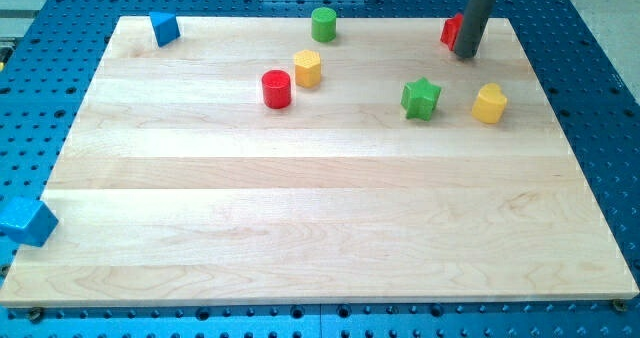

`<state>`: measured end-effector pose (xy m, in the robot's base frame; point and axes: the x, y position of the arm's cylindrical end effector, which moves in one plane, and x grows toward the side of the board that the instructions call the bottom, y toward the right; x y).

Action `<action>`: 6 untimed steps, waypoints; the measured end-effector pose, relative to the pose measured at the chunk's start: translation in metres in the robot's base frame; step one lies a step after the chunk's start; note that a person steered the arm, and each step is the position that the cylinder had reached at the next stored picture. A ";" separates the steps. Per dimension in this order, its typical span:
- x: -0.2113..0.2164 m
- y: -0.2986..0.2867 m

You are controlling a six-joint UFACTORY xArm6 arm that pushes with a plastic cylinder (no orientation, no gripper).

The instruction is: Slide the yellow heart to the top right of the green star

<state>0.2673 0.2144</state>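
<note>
With the green star (421, 98) as landmark, the yellow heart (489, 104) lies just beside it toward the view's right, level with it and not touching, on the wooden worktop (320, 228). My tip (465, 52) stands above and to the right of the star, against a red block (452, 30) half hidden behind the rod; this end effector is a bare rod with nothing to open or close, holding nothing. Left of the star sit a yellow hexagonal block (308, 68), a red cylinder (276, 88) and a green cylinder (323, 24).
</note>
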 end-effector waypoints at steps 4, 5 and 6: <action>0.029 -0.082; 0.044 -0.046; 0.044 0.031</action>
<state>0.3116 0.2449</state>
